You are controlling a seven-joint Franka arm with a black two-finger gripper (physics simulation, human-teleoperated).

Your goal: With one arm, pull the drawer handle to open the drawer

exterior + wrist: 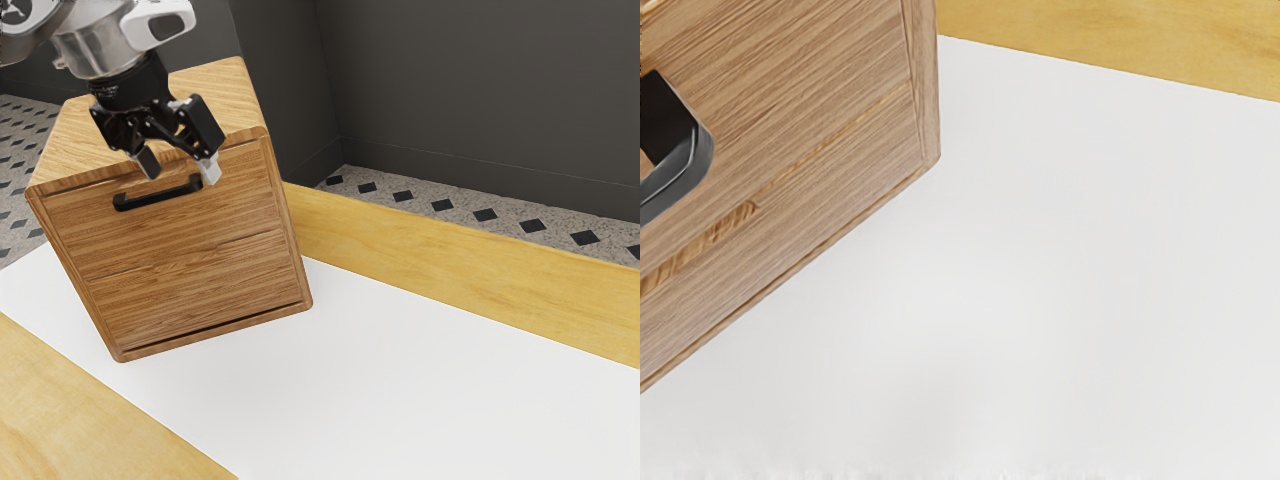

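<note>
One gripper [181,172], jaws spread and empty, hangs just above the handle [157,193] on the shut drawer [190,260]; lower it to straddle the handle squarely before closing, then pull straight outward.

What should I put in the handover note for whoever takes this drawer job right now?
The end effector is open and holds nothing. It hangs just above the drawer handle, apparently not touching it.
The cabinet stands on the white table, with the black handle near its top edge.
Done: the approach only. The drawer looks flush with the cabinet front, so it is not yet opened.
Left: lower onto the handle, close on it, then pull outward.
</note>
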